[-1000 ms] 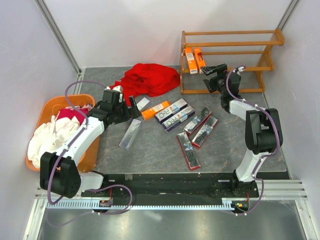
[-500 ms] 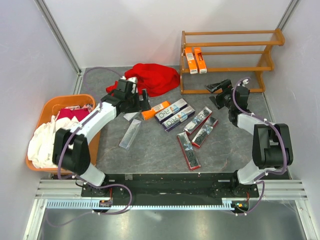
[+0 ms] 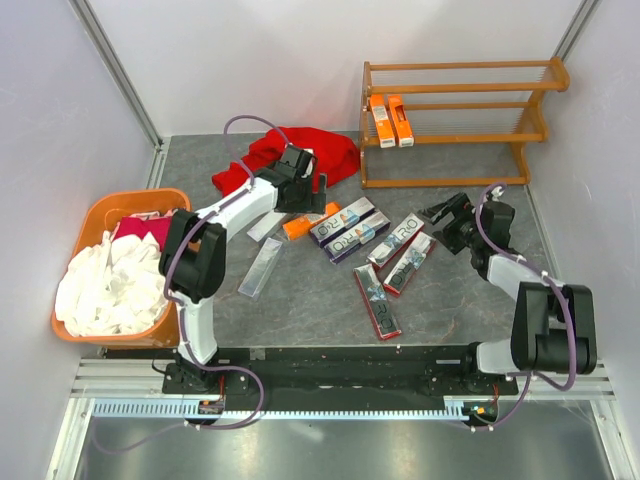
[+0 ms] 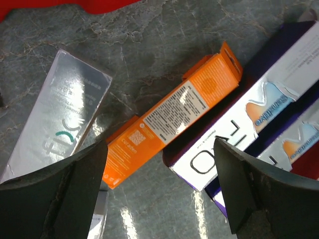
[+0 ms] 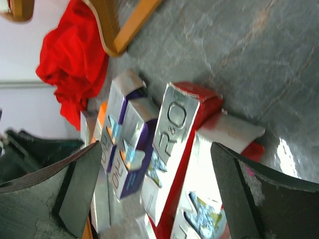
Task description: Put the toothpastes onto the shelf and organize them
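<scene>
The left gripper (image 4: pixel 159 149) hangs with its jaws spread wide and empty over a matte orange cardboard toothpaste box (image 4: pixel 174 117) lying diagonally. A mirror-glossy silver-grey box (image 4: pixel 65 114) lies to its left and purple-and-white boxes (image 4: pixel 259 114) to its right. The right gripper (image 5: pixel 155 147), also agape and holding nothing, faces foil-shiny red-and-silver boxes (image 5: pixel 172 129) at frame centre. The slatted orange-brown wooden shelf (image 3: pixel 455 65) stands at upper right, with two orange boxes (image 3: pixel 390 120) at the left end of its middle tier. The table (image 3: pixel 320 290) is grey and marbled, between plain white walls (image 3: pixel 250 60). A crumpled red cloth (image 3: pixel 300 155) lies at upper centre and an orange plastic basket (image 3: pixel 100 205) at left.
</scene>
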